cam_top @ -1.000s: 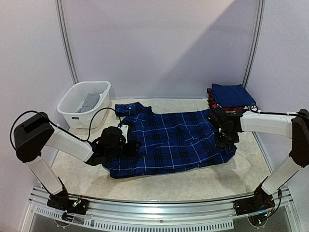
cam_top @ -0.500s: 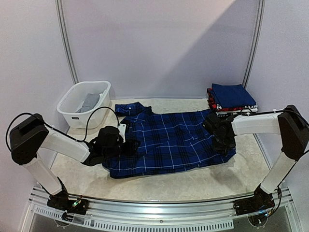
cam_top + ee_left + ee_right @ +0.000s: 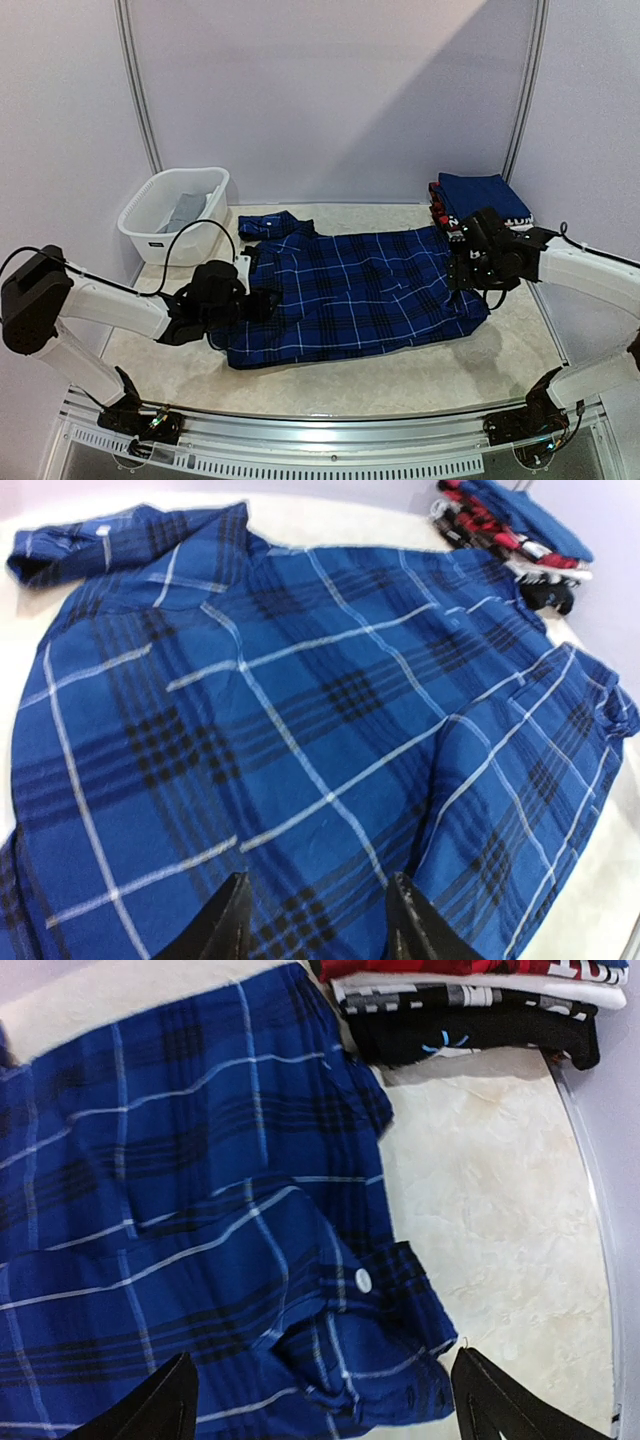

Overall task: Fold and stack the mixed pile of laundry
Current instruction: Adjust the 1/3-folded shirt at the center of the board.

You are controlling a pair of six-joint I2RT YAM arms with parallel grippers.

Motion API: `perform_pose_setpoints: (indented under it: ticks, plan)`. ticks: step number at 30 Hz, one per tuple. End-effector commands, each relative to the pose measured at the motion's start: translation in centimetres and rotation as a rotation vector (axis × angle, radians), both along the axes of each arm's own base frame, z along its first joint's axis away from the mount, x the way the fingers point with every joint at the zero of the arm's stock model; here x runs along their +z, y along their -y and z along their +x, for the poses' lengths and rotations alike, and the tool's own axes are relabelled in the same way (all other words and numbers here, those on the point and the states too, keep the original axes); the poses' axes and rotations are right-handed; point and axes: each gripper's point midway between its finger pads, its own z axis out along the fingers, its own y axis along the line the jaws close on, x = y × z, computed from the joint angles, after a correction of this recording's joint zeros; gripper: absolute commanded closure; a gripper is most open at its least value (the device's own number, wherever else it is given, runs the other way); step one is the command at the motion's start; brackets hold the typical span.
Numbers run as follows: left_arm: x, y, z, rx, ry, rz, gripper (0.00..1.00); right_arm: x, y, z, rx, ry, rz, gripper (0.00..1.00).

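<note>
Right pincer first: spread wide, gripping nothing, poised just above the rumpled right-hand corner of the plaid shirt, close to a white button on the hem. To its right, bare marbled bench. Just beyond, in the far right corner of the bench, a stack of folded clothes: dark blue on top, red, white and black layers beneath, near the shirt's edge.

Left pincer next: set at a middling gap, tips held a little above the left end of the same shirt. Flat plaid in the space between the fingers, with no pinched fold to be seen.

Outward from there, the shirt itself: dark blue with thin light lines, laid out flat across the middle of the bench, long side running left to right. At its far left corner, a rolled sleeve poking out toward the back wall. Further left, clear of the shirt, a white slotted basket at the far left of the bench, with a grey garment lying inside.
</note>
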Motion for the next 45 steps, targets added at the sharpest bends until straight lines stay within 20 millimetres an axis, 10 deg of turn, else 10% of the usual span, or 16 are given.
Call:
perform_pose_setpoints:
  ticks: [1,8,26,45]
  plan:
    - [-1.8,-1.4,-1.7,0.044,-0.077,0.056,0.51,-0.2,-1.1,-2.1,0.057,-0.015,0.106,0.16]
    - [-2.6,-5.6,-4.5,0.192,-0.160,0.151,0.41,-1.9,-3.3,-0.9,0.100,0.038,0.245,0.56]
    - [-7.4,-7.9,-8.3,0.212,-0.345,0.205,0.46,-14.6,-0.5,-0.2,-0.084,-0.178,0.317,0.64]
    - [-10.6,-6.3,-8.6,0.163,-0.342,0.081,0.50,-8.5,-0.6,-1.6,-0.028,-0.090,0.321,0.62]
